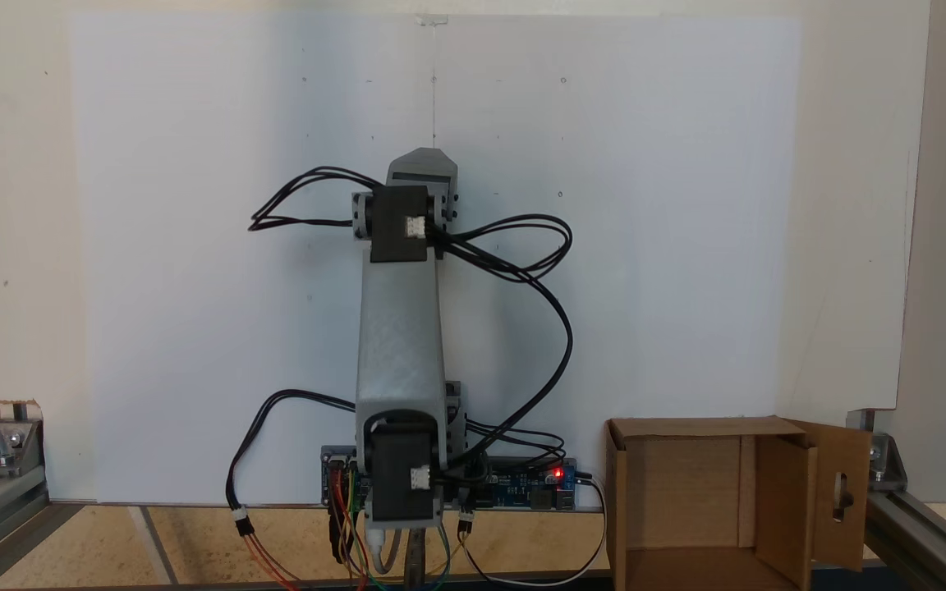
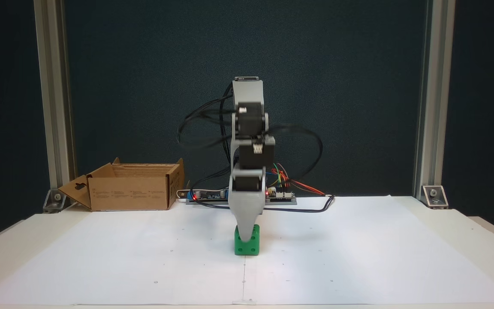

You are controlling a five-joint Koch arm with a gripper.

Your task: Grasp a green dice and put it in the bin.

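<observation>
Gripper point(image 2: 247, 231) hides dice point(image 2: 249, 246) top (jaws unreadable).

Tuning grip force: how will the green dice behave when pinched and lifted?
The green dice looks like rigid plastic, so it probably won't deform. It looks glossy, so it may slip. It sits flat-faced on the paper, so rolling seems unlikely. The end effector sits at its top; jaw state is unclear.

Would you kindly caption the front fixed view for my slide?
Koch arm's hand lowered onto the green dice on white paper; cardboard bin at left.
</observation>
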